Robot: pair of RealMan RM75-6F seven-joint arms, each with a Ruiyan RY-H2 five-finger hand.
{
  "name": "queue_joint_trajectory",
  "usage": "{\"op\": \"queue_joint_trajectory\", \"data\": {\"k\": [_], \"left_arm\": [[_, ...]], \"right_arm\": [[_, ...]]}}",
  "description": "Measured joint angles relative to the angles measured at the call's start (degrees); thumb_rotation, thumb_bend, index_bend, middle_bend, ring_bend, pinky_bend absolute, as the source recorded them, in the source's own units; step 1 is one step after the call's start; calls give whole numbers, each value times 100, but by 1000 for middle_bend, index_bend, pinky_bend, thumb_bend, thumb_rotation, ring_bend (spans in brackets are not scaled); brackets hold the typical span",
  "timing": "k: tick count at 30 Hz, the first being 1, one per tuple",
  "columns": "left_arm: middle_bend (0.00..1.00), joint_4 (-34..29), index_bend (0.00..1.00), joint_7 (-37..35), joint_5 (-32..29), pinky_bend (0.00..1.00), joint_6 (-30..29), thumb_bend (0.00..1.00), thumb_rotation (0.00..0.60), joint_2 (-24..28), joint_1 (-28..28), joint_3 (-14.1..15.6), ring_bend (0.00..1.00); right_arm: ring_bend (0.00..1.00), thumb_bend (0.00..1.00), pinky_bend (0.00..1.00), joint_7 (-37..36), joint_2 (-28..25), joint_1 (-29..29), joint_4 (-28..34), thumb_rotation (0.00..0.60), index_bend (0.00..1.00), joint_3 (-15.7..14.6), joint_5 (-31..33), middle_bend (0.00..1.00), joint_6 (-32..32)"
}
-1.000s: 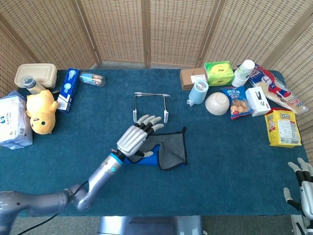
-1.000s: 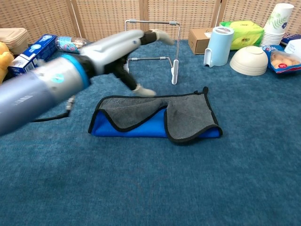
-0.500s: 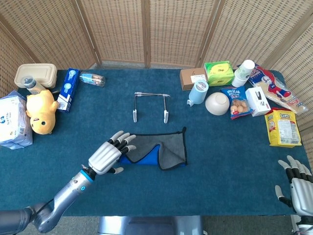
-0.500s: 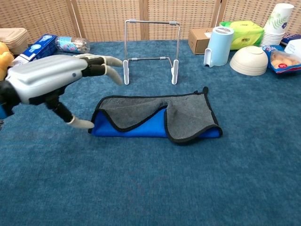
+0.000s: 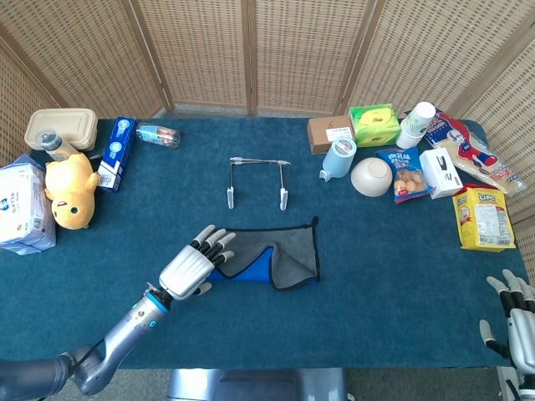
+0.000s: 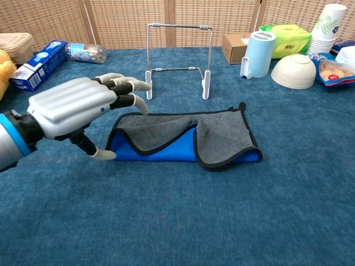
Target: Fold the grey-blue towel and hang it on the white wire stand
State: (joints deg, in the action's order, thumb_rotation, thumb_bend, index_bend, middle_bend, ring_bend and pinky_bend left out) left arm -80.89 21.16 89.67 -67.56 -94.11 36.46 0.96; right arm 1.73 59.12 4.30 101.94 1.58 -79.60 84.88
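Left robot hand (image 6: 77, 111) edged toward towel (image 6: 188, 139) (long axis left-right).

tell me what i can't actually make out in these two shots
- Right hand: cut off by the head view's lower right edge and absent from the chest view, so its pose is unclear.
- Towel left end: in the head view the left hand covers it, so contact cannot be judged there.
- Print on the snack bags: too small to read in the head view.
- Bowl: upside down, so its inside is hidden.
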Motion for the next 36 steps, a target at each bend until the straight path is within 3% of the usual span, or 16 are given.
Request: {"op": "queue_joint_trajectory", "data": {"k": [19, 24, 36], "left_arm": [[70, 1387, 249, -324, 114, 0, 53, 258, 600, -996, 271, -378, 0], [109, 1748, 307, -617, 199, 0, 25, 340, 600, -1290, 381, -438, 0], [179, 2272, 485, -1499, 480, 0, -332, 367, 600, -1576, 430, -365, 0]], "right_arm": [[0, 390, 0, -2, -62, 121, 38, 600, 153, -5, 105, 27, 143], [0, 389, 0, -1, -76, 159, 45, 600, 152, -5, 133, 27, 190], [0, 389, 0, 21, -91, 163, 67, 600, 153, -3, 133, 27, 181]]}}
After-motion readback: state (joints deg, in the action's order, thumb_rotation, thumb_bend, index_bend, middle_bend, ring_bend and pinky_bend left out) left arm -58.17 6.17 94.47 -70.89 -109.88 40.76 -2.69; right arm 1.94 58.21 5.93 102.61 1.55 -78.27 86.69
